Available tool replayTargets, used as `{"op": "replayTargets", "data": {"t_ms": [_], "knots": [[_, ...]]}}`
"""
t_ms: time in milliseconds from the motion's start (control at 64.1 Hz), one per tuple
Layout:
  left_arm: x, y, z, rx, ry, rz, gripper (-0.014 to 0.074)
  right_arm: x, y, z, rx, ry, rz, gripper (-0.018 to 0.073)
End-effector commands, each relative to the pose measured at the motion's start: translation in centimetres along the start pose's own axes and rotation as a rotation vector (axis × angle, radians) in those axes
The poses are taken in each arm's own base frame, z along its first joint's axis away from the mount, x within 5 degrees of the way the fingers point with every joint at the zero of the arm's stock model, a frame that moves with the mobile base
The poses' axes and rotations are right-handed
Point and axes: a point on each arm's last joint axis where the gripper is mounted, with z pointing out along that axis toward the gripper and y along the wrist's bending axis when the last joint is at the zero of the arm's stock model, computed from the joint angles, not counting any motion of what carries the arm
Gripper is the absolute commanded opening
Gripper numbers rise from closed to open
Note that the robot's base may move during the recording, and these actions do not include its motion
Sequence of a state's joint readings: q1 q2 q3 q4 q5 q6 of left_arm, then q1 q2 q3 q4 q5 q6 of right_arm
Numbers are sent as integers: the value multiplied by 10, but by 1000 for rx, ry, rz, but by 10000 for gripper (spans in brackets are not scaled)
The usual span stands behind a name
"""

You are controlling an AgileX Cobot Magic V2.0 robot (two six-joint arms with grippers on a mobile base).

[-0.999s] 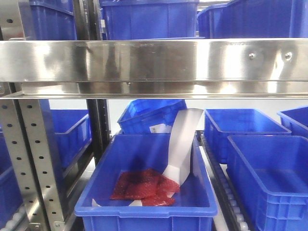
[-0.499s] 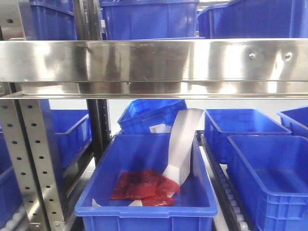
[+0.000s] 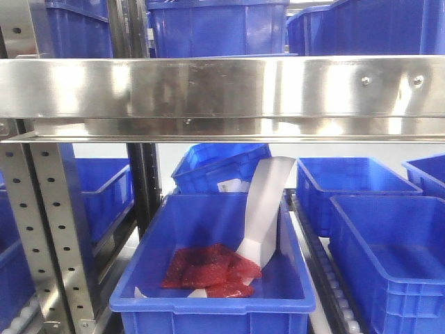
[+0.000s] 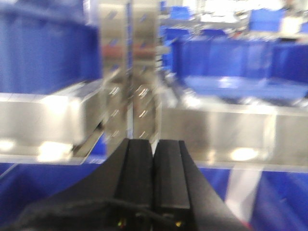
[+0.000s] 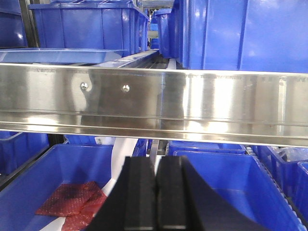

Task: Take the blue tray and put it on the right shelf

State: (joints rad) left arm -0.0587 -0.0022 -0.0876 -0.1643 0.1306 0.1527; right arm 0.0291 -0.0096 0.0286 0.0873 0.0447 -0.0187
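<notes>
The blue tray is shallow and light blue. It lies on the rack level just behind the shiny steel front edge of the right shelf, at the upper left of the right wrist view. In the blurred left wrist view the tray shows right of the uprights, above the steel edge. My left gripper is shut and empty, below and in front of the steel edge. My right gripper is shut and empty, below the steel edge. The steel edge spans the front view, where no gripper shows.
Deep dark-blue bins stand on the upper level. Below, a deep bin holds red bubble-wrap packs and a white paper strip. More deep bins stand at the right. A perforated grey upright stands at the left.
The front view has shifted a few pixels; nothing else has visibly moved.
</notes>
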Motion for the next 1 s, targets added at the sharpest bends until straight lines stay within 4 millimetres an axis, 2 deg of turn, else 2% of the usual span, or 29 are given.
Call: {"op": "replayTargets", "data": {"t_ms": [0, 125, 484, 983], "knots": [[6, 3, 0, -32, -108, 52, -48, -16, 0, -3, 6, -125, 7, 51], [30, 3, 3, -36, -74, 87, -48, -16, 0, -3, 6, -125, 7, 51], [31, 1, 3, 9, -64, -8, -48, -16, 0, -3, 6, -125, 7, 51], [32, -1, 3, 38, -58, -12, -48, -16, 0, -3, 6, -125, 7, 51]]}}
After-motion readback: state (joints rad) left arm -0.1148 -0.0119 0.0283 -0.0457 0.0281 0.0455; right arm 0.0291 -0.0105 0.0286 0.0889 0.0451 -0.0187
